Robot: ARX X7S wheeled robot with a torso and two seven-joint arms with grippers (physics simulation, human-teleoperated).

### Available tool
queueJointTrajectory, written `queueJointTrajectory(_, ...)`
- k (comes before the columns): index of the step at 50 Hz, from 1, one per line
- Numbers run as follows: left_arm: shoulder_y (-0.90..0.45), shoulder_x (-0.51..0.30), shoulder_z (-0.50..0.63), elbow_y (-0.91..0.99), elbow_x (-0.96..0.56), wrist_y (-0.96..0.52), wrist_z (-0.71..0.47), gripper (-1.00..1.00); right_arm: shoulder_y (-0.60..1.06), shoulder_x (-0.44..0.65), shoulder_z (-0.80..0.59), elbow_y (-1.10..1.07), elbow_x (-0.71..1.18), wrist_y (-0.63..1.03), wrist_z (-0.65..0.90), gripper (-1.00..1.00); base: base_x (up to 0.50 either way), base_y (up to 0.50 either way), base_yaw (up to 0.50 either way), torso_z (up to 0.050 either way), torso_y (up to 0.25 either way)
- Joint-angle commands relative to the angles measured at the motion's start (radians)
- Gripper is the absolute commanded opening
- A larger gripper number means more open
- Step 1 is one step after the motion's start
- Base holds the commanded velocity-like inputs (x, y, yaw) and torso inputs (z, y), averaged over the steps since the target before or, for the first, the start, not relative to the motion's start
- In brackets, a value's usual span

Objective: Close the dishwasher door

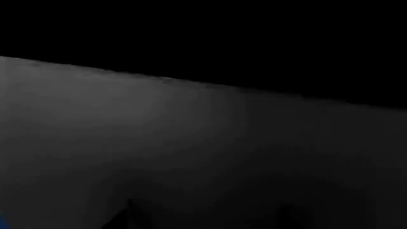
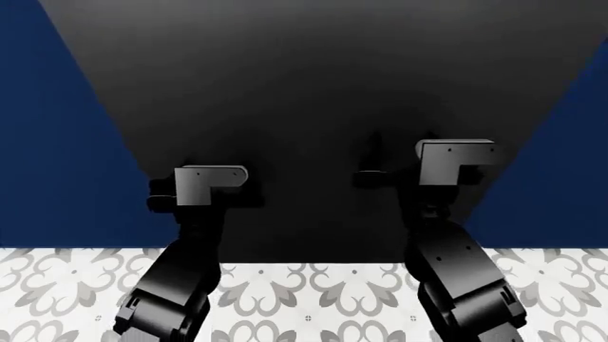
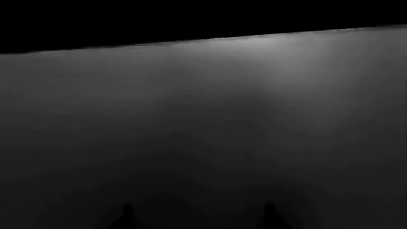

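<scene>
Facing the dishwasher door (image 2: 304, 85), which fills the frame's centre and top, my right gripper (image 2: 375, 160) reaches nearer; whether either gripper is spread, I cannot tell.

Both grippers' jaws melt into the dark dishwasher door (image 2: 304, 85) — its edges cut off, handle unseen.

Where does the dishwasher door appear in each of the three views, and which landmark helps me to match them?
Head view: the dishwasher door is the big dark panel in the centre, between the navy cabinet fronts, above the patterned floor.
Left wrist view: its dark grey face fills the picture below a slanted edge.
Right wrist view: the same grey face fills most of the picture.
Shared landmark: the door's straight far edge against blackness, visible in both wrist views.
</scene>
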Motion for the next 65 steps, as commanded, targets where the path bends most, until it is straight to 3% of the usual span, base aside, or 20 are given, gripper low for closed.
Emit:
queueJointTrajectory(1,-0.025,-0.002,-0.005,-0.003,0.007,-0.005,0.0,1.0,0.034,-0.014,-0.004,0.057,-0.007,-0.012,-0.012,1.0,0.0,0.0,0.0,0.0,0.0)
queueJointTrajectory(30,-0.058,-0.006,0.0,-0.012,-0.002,-0.021,0.0,1.0,0.113,-0.028,-0.017,0.148,-0.011,-0.004,-0.035,1.0,0.0,0.0,0.0,0.0,0.0)
queueJointTrajectory(65,-0.181,0.049,0.011,-0.277,0.02,0.059,0.04,1.0,0.226,-0.081,-0.026,0.388,-0.033,-0.071,-0.071,1.0,0.0,0.0,0.0,0.0,0.0)
